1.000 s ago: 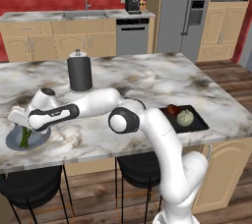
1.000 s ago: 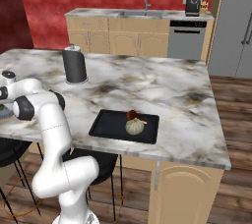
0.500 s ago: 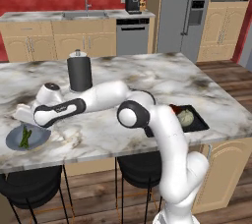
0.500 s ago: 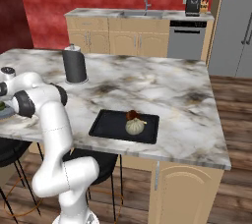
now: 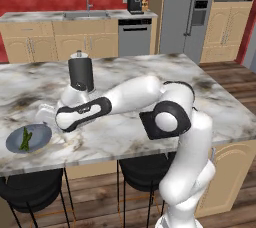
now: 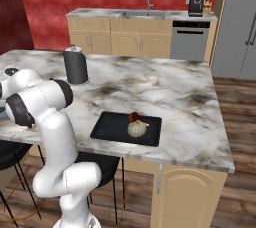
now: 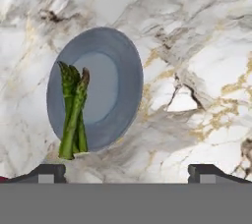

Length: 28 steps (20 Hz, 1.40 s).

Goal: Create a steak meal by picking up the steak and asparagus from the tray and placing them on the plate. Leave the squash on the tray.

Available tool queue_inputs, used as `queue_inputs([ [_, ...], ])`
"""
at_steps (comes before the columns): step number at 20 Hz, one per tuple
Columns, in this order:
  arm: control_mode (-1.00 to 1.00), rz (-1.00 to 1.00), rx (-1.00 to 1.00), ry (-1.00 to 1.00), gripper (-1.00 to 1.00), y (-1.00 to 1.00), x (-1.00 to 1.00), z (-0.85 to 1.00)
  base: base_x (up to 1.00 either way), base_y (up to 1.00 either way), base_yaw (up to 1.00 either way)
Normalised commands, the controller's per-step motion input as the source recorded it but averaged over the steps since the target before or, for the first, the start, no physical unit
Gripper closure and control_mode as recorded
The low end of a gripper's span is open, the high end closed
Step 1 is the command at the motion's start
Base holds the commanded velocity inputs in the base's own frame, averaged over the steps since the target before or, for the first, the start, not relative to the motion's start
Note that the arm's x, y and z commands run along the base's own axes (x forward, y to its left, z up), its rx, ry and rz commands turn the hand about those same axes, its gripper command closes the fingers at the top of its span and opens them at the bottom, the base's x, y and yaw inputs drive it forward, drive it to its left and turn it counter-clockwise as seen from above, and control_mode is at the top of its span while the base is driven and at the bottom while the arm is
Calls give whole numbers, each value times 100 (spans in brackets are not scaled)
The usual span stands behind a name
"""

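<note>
I am looking at a rendered kitchen with red walls, and the work surface is a marble island counter (image 5: 150,72) with a dark canister (image 5: 80,73) standing near its far edge. The grey-blue plate (image 7: 125,66) lies at the counter's near left end in the left base view, and the asparagus (image 7: 72,110) lies on it, across 1 side of the dish with its butt ends at the rim. The gripper (image 7: 127,171) hangs above the counter beside the plate with its jaws spread wide and nothing between them. The black tray (image 6: 112,128) sits well apart, toward the other end of the counter, and in the right base view it carries the reddish-brown steak (image 6: 134,117) touching the pale squash (image 6: 136,129), the steak on the far side. My judgement: 1 of 2 items is delivered and the steak is the item outstanding. I expect the steak to be compact, fairly light, slightly yielding and possibly slick on its rounded top, so I would take it across its flat sides, low on the lump, with the fingers aligned so that neither enters on the squash side. The risk I note is nudging or dragging the squash, since the 2 pieces are in contact.
</note>
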Motion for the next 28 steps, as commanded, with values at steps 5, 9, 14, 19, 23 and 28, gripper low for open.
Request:
queue_inputs([
  [5, -100, 4, 2, -17, -100, -86, -16, 97, 0, 0, 0],
  [9, -100, 12, -2, -8, -100, -94, -6, 84, 0, 0, 0],
  [14, -100, 14, -15, 0, -100, -100, -1, 39, 0, 0, 0],
  [19, -100, 15, -25, 0, -100, -100, -6, 13, 0, 0, 0],
  [23, -100, 12, -27, 1, -100, -100, -4, 8, 0, 0, 0],
  [28, -100, 12, -22, 6, -100, -100, 0, 1, 0, 0, 0],
])
